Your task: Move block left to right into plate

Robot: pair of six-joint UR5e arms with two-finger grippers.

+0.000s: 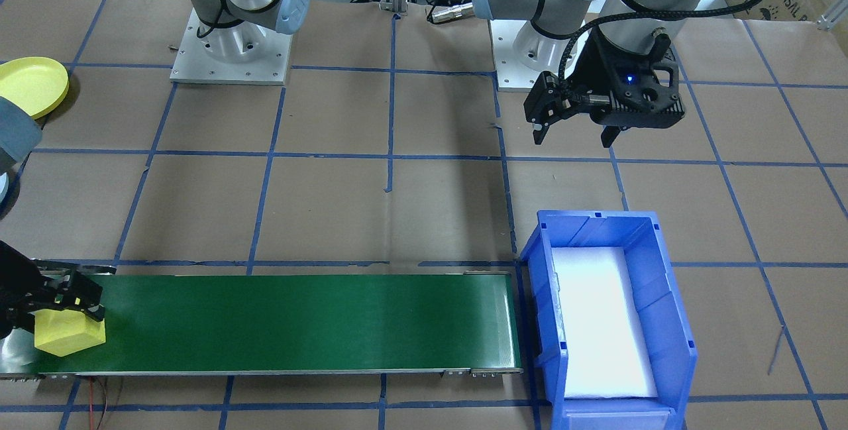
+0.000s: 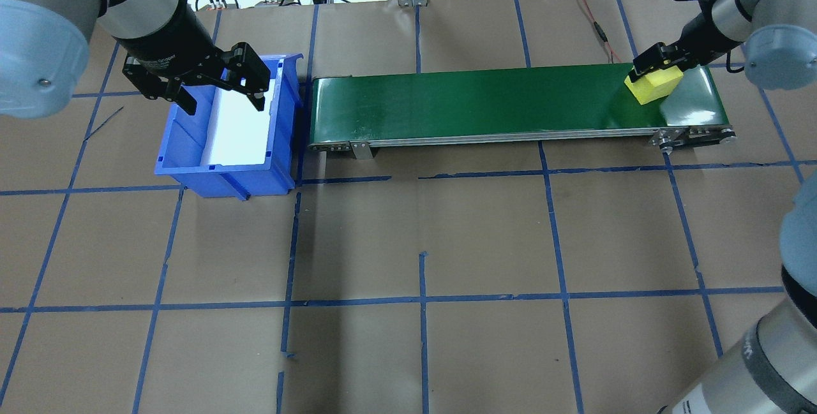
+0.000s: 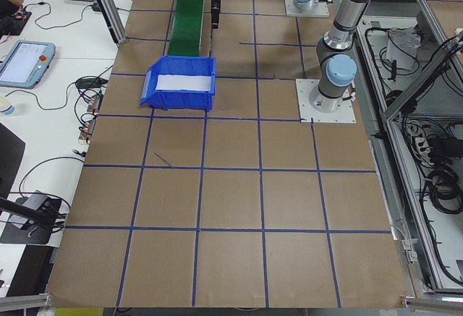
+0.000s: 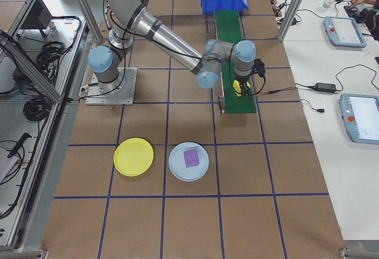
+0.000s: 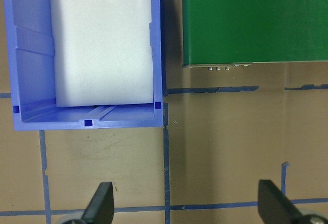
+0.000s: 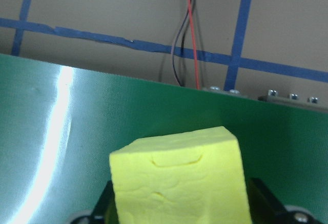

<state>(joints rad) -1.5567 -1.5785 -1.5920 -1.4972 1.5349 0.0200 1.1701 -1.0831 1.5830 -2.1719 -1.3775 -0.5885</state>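
Observation:
A yellow foam block (image 2: 652, 85) sits at the right end of the green conveyor belt (image 2: 479, 98), and my right gripper (image 2: 657, 69) is shut on it. The right wrist view shows the block (image 6: 179, 178) between the black fingers (image 6: 105, 201), close over the belt; I cannot tell whether it touches. In the front view the block (image 1: 69, 336) is at the belt's left end. The yellow plate (image 1: 30, 85) lies on the table near the right arm's base, also seen as the plate (image 4: 133, 156) in the right side view. My left gripper (image 2: 223, 104) hangs open and empty above the blue bin (image 2: 185, 146).
The blue bin (image 1: 656, 297) with a white foam liner stands at the belt's other end. A light blue plate (image 4: 188, 161) holding a purple square lies beside the yellow plate. Brown paper with blue tape lines covers the table. Red and black wires (image 6: 187, 39) run past the belt's end.

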